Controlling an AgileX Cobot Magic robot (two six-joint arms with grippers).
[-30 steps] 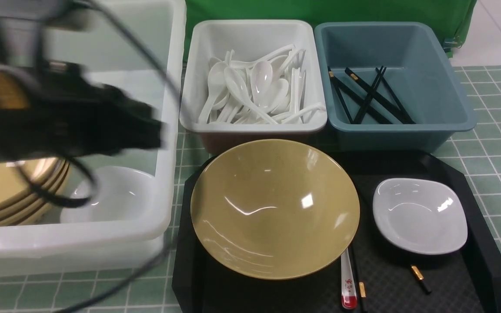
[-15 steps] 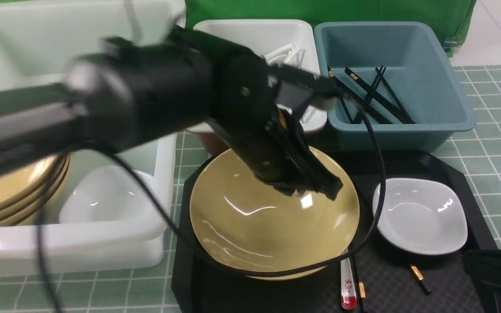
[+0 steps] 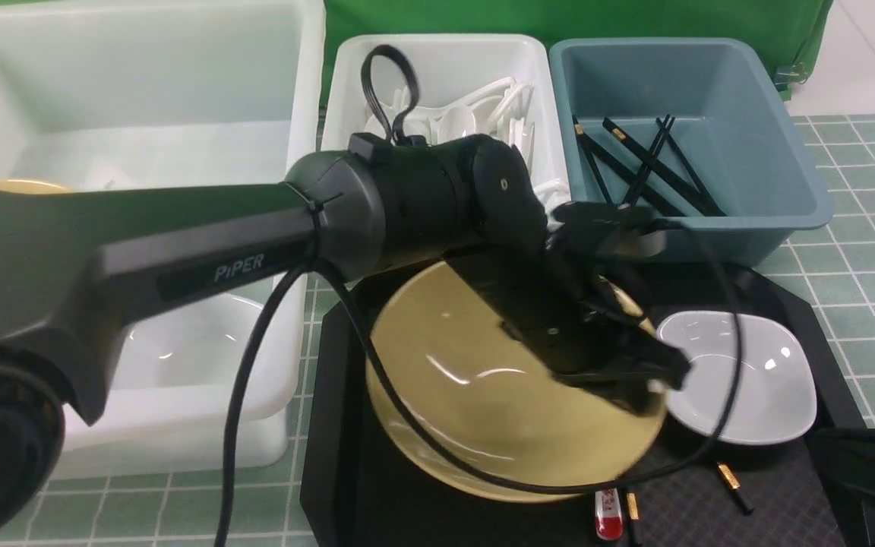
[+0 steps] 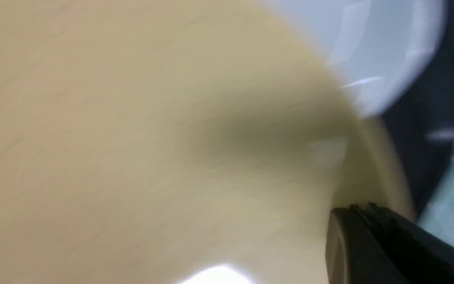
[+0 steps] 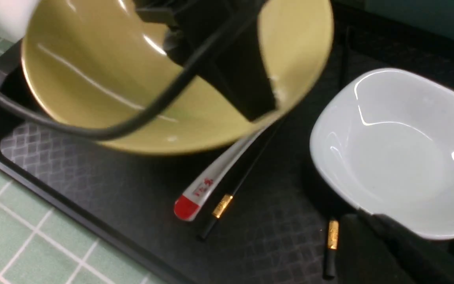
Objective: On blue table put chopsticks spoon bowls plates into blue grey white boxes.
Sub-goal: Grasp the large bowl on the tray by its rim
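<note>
The big white tub [image 3: 141, 83] stands at the far left. Inside it, a stored bowl [image 3: 20, 184] shows only a sliver of tan rim above the arm, and a stored plate [image 3: 179, 349] lies in its near right corner. The left arm [image 3: 179, 251] reaches from the near left across to the right.

A black tray [image 3: 331, 425] lies on the blue table [image 3: 863, 251] and carries the bowl [image 3: 468, 410]. The left gripper [image 3: 654, 380] is at the bowl's right rim. One finger [image 4: 369, 244] lies against the inner wall and the other is hidden, so I cannot tell whether the rim is pinched.

Beyond the tray is the white bin [image 3: 437, 61], holding plain white spoons [image 3: 483, 114]. To its right, the blue-grey bin [image 3: 711, 68] holds several chopsticks [image 3: 639, 163].

The spoon [image 3: 609, 518] pokes its red tip out from under the bowl's near rim. One loose chopstick [image 3: 633, 513] lies just beside it on the right. The plate [image 3: 756, 380] sits on the tray close beside the bowl, and a second loose chopstick [image 3: 734, 486] sticks out from under its near edge.

The right gripper [image 3: 832, 456] hangs at the tray's near right corner, next to the plate. Only a dark part of it shows, so whether its fingers are spread or together cannot be told.
</note>
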